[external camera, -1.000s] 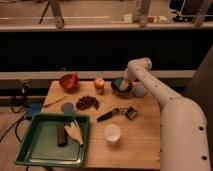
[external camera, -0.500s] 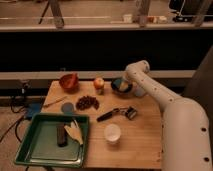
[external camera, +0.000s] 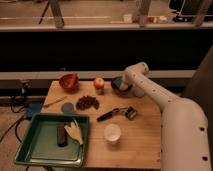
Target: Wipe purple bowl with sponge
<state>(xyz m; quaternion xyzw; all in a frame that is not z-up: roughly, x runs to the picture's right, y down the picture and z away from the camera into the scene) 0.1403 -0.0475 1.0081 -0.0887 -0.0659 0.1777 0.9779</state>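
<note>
Gripper [external camera: 125, 81] sits over the far right part of the wooden table [external camera: 145, 135], dipped into the purple bowl [external camera: 116, 88]. Can't tell if it's clamped on anything or let go. The teal bit inside looks like the sponge [external camera: 123, 87], right under it. My guess: it's at the sponge-grabbing stage, so next comes a firm hold, then rubbing round the bowl's inside. No readable labels anywhere.

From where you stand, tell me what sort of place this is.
Likely an indoor test space staged like a kitchen: a wooden table carrying an orange-red bowl, an apple and a green tray, beside a dark windowed wall. The hand sits at the purple bowl on the far side.
</note>
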